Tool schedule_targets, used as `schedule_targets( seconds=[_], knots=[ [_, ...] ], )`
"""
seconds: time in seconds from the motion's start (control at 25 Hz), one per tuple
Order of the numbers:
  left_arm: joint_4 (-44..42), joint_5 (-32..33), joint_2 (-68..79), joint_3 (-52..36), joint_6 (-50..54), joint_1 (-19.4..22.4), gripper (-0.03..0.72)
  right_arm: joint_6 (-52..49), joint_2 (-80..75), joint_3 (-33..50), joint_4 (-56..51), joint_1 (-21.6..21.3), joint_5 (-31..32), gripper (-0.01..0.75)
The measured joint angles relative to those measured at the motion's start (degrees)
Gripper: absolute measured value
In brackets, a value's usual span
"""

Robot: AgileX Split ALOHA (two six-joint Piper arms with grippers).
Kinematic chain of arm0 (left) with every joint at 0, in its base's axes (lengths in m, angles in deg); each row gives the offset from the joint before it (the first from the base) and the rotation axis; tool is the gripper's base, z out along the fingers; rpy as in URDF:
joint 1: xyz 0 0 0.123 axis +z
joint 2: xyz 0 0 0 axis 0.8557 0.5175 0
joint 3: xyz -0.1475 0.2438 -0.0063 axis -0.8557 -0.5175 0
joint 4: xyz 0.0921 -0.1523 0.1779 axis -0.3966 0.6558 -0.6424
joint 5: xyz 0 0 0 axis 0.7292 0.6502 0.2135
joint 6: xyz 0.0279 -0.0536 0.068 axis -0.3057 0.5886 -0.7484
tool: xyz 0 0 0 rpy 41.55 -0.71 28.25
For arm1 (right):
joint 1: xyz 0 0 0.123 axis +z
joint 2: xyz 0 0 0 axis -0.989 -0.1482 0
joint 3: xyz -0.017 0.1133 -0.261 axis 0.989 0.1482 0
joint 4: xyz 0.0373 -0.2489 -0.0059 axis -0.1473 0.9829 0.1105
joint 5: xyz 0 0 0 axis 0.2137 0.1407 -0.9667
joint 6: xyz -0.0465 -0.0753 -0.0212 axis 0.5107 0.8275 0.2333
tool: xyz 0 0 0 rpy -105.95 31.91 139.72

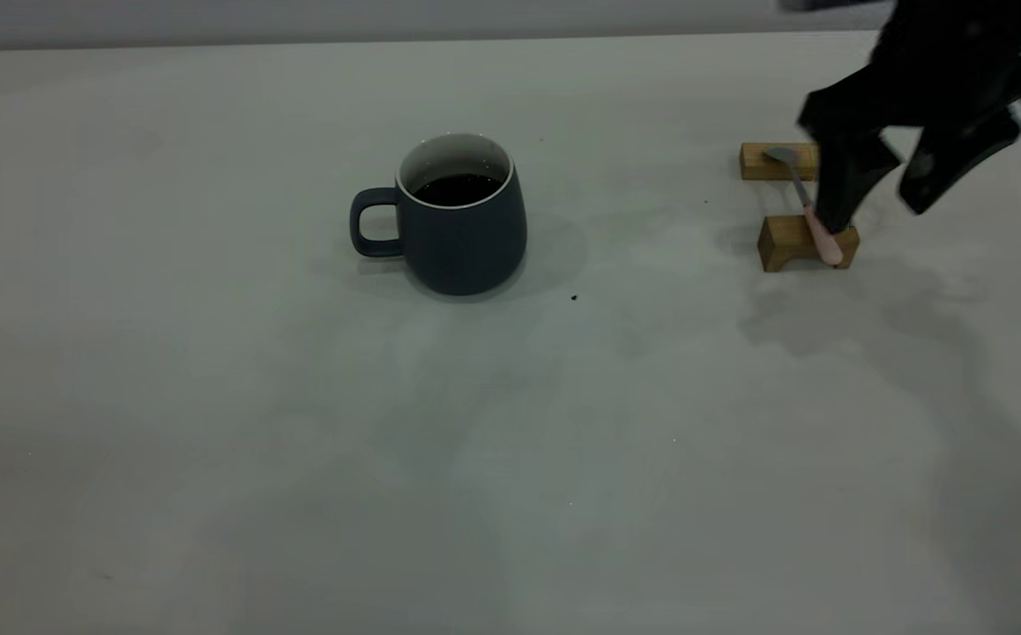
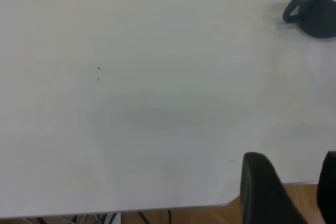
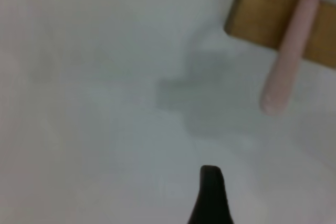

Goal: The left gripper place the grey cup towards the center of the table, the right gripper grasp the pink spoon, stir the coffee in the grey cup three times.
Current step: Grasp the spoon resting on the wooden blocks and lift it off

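Right hand point(image 1: 876, 216) sits spread wide over the pink spoon point(image 1: 815, 216), both fingers still above it, nothing held. Spoon bridges two wooden blocks point(image 1: 797, 242) at the counter's point(image 1: 211, 397) right side. Grey cup point(image 1: 462, 229) with coffee point(image 1: 458, 189) stands mid-counter, handle leftward; left hand point(image 2: 286, 192) open near the counter edge, well apart from the cup.

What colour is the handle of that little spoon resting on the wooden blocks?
Pale pink; the pink spoon shows its handle best in the right wrist view, lying across a wooden block.
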Motion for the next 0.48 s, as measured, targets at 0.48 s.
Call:
schedule_targets(
  seconds=[0.48],
  knots=[
    [0.0,0.0,0.0,0.0,0.0,0.0,0.331,-0.62,-8.8,-7.47,0.0,0.0,-0.75,0.638]
  ],
)
